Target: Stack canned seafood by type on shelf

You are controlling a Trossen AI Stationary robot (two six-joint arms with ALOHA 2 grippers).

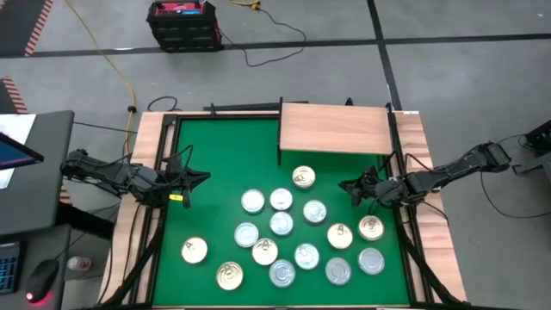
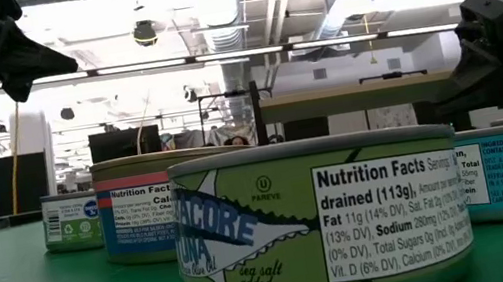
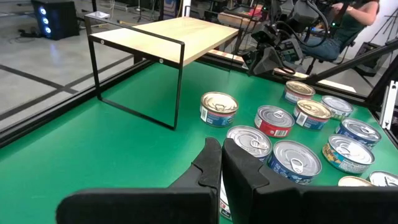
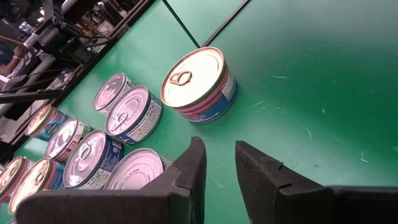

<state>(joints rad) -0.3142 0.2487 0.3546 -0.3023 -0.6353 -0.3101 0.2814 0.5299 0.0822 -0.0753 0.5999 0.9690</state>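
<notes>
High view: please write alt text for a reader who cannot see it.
About fifteen round tins lie scattered on a green table, none yet on the empty wooden shelf at its far edge. The left gripper waits at the table's left side, the right gripper near the shelf, both holding nothing.

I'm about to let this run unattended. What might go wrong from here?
The tins sit packed close together on the green table, so a claw reaching for one may knock its neighbours. The shelf is still bare and stands on thin legs; a bump could shift it. The right claw, slightly open and empty, points near the gold-lidded tin.
</notes>
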